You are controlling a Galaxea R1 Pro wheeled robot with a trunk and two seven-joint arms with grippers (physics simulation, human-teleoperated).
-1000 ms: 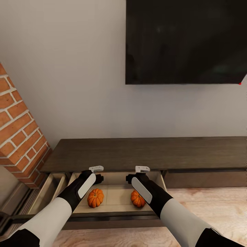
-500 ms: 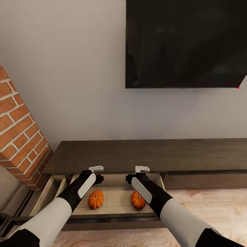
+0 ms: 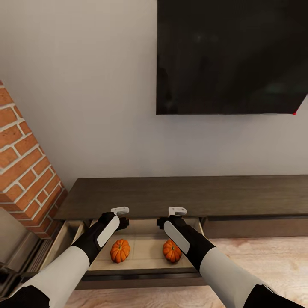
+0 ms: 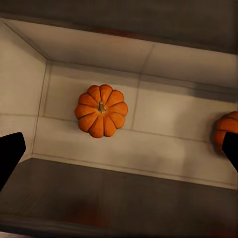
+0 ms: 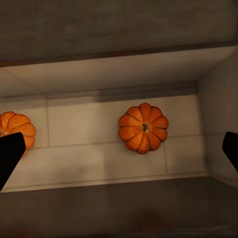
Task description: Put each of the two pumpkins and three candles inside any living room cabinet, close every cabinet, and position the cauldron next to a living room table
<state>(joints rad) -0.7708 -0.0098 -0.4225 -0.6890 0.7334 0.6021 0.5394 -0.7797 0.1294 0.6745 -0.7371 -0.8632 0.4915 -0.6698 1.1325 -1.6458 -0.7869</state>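
Two orange ribbed pumpkins lie in the open drawer of the dark-brown cabinet, one on the left and one on the right. My left gripper hovers open above the left pumpkin, with its black fingertips wide apart. Over the right pumpkin my right gripper hangs open too, its fingertips far apart. Each wrist view catches the other pumpkin at its edge. Nothing is held.
A black TV hangs on the wall above the cabinet. A brick chimney stands at the left, and beside it a second drawer is open. Light wood floor lies to the right.
The whole picture has slid a little downward, so the camera moved. The pumpkins, the drawer and both open grippers keep their places.
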